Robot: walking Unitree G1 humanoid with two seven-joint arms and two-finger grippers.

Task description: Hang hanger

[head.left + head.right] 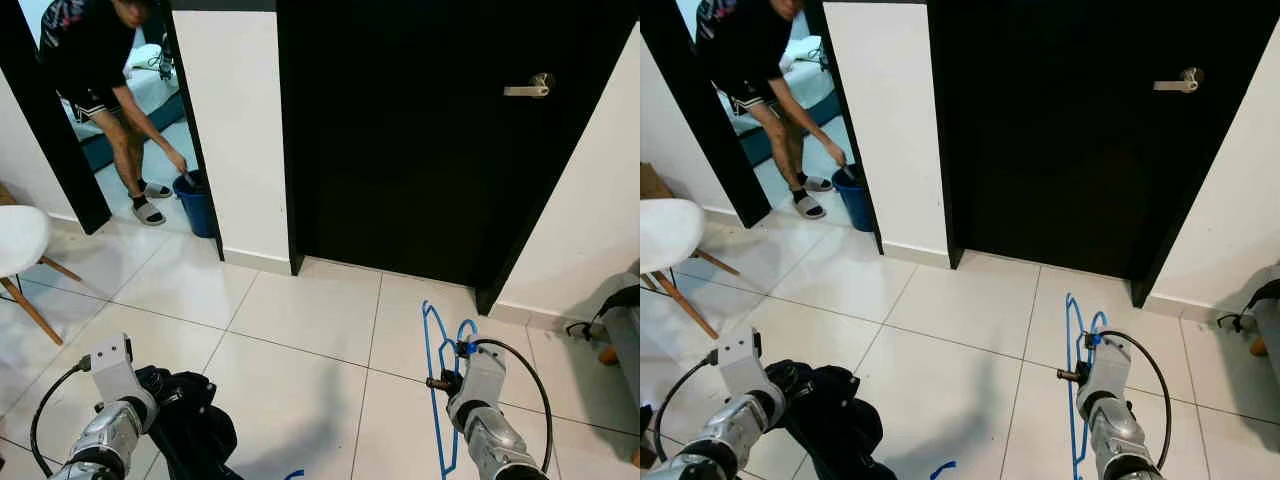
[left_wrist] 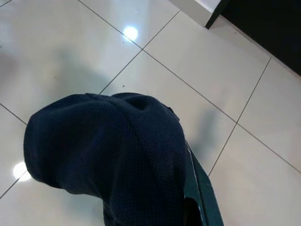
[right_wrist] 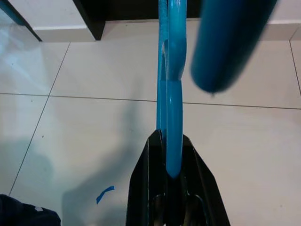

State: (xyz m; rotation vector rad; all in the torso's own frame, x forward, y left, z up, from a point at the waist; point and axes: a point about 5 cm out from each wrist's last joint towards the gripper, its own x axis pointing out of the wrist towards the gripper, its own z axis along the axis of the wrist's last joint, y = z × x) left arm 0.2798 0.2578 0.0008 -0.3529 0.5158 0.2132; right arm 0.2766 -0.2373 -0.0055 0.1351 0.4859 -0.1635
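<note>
A blue plastic hanger (image 1: 440, 385) stands upright over the white tile floor in front of my right arm (image 1: 480, 400). In the right wrist view my right gripper (image 3: 170, 141) is shut on the hanger's (image 3: 171, 94) thin blue bar, and a blurred blue part crosses close to the camera. My left arm (image 1: 115, 400) carries a dark navy garment (image 1: 190, 420). In the left wrist view the garment (image 2: 113, 155) is bunched over my left gripper (image 2: 190, 209) and held above the floor. One finger (image 2: 203, 197) shows at its edge.
A shut black door (image 1: 420, 150) with a silver handle (image 1: 528, 90) is straight ahead. In the open doorway at far left a person (image 1: 100, 60) bends to a blue bucket (image 1: 197, 205). A white chair (image 1: 20, 245) stands left. Dark items (image 1: 618, 310) lie at right.
</note>
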